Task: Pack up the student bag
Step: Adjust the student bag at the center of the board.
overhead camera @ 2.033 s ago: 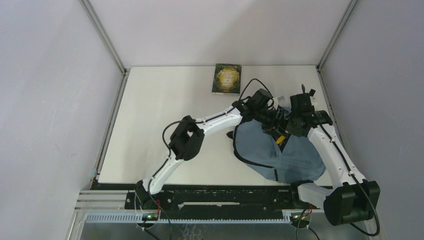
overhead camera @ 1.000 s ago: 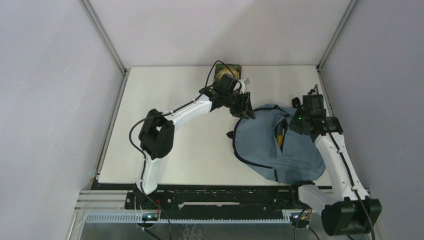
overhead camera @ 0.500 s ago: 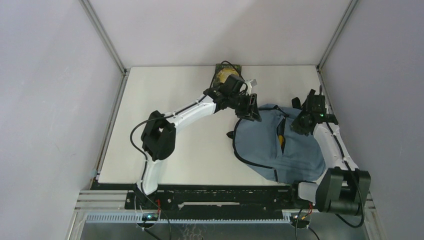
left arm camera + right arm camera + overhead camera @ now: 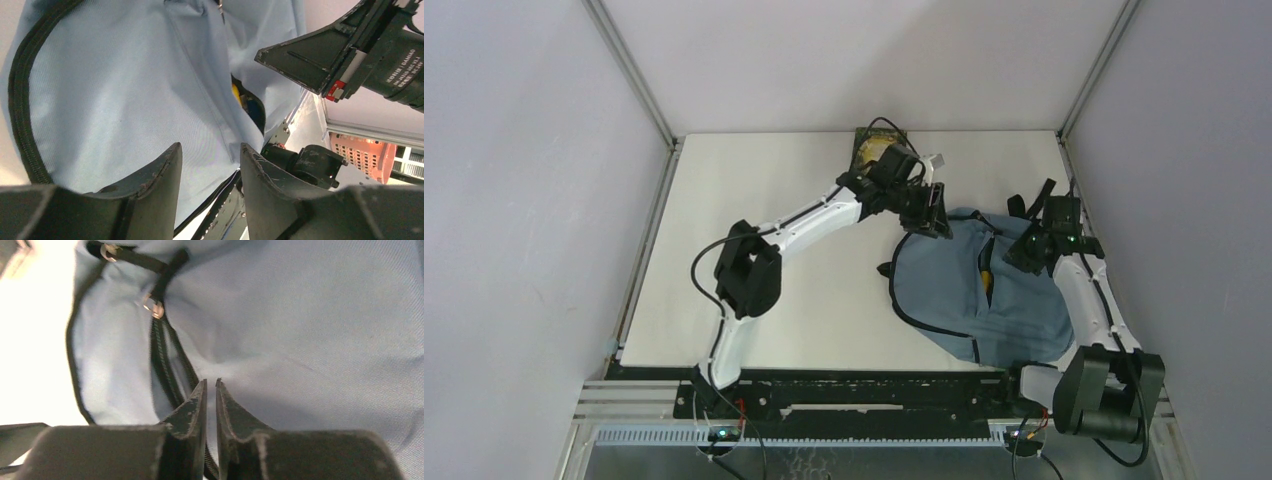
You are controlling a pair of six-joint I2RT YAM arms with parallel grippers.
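The blue-grey student bag (image 4: 954,295) lies flat at the right of the table, its black zip partly open with a yellow item (image 4: 987,280) showing inside. My left gripper (image 4: 936,215) is open and empty at the bag's top left edge. In the left wrist view (image 4: 210,146) its jaws stand apart over the bag fabric (image 4: 125,90), with the yellow item (image 4: 236,92) beyond. My right gripper (image 4: 1022,250) hovers over the bag's upper right. In the right wrist view (image 4: 210,381) its jaws are almost together beside the zip (image 4: 167,365), with nothing seen between them.
A dark green book (image 4: 865,150) lies at the back of the table, partly hidden by my left arm. The right arm's gripper also shows in the left wrist view (image 4: 320,57). A black strap (image 4: 887,270) sticks out at the bag's left. Grey walls close the sides.
My left gripper left the bag's opening, swung back and left, then settled at the bag's top left edge. My right arm lowered a little near the opening. The bag flattened.
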